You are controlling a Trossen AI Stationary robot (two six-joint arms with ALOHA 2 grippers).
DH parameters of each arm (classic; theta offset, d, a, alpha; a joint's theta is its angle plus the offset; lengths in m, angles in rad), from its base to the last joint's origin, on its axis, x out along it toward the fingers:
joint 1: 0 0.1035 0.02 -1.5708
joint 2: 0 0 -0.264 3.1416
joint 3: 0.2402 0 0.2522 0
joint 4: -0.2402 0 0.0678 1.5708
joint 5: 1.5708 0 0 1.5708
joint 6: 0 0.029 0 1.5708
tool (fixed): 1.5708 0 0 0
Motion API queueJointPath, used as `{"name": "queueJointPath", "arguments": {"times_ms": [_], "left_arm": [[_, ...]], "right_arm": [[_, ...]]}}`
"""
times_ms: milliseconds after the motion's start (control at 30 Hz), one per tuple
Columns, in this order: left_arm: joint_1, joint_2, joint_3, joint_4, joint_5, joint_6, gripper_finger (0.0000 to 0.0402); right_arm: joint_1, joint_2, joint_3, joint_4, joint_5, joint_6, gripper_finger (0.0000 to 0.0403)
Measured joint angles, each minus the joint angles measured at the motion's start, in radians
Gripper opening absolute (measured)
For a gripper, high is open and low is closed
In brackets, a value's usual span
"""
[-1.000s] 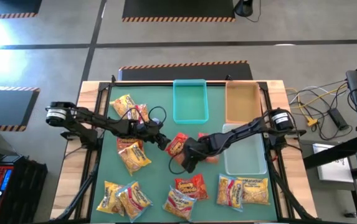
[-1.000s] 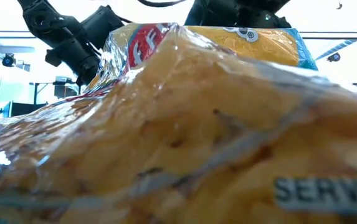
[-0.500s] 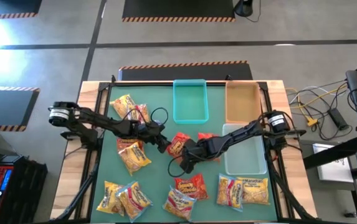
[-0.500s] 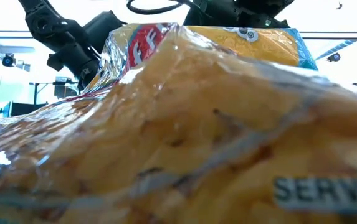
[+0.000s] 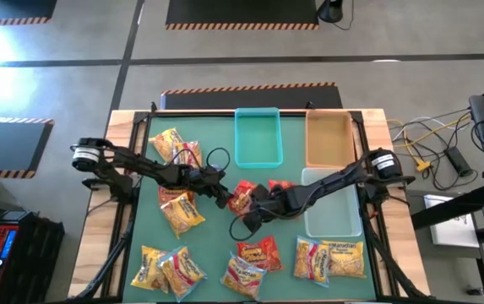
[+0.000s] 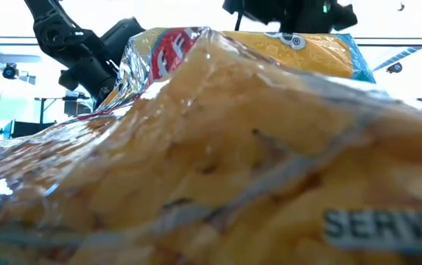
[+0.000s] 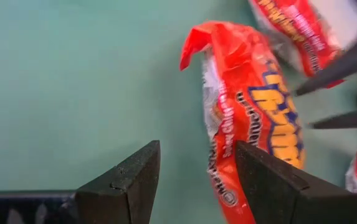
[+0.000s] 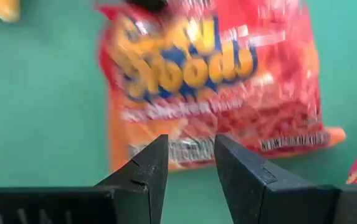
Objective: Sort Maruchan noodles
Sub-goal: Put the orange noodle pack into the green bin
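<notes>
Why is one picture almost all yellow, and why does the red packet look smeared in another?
Low view: a noodle packet lies right against the lens, filling the frame, with glare on its crinkled wrap and a washed-out bright room behind. Right wrist view: the red packet is blurred, its print unsharp, while the dark fingers stay crisp. High view: even light, soft shadows.

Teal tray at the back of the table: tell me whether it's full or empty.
Empty. The high view shows the teal tray with a bare floor and no noodle packets inside.

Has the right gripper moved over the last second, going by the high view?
Yes. The right gripper has shifted slightly toward the back of the table and turned a little, staying beside the red packets.
</notes>
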Motion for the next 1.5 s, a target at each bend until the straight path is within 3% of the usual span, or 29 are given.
{"name": "queueJointPath", "arguments": {"times_ms": [500,733,1000,1500], "left_arm": [[-0.001,-0.01,0.002,0.031,0.059,-0.003,0.019],[-0.001,-0.01,0.002,0.135,0.083,-0.008,0.019],[0.0,-0.009,0.003,0.14,0.022,0.011,0.0192],[-0.002,0.013,0.003,0.205,-0.012,0.013,0.0258]], "right_arm": [[0.006,0.14,0.003,0.005,0.035,0.013,0.0123],[0.006,0.154,0.001,0.014,0.034,0.004,0.0123],[0.006,0.153,0.0,0.021,0.031,0.003,0.0123],[0.006,0.153,-0.002,0.048,0.036,-0.029,0.0123]]}}
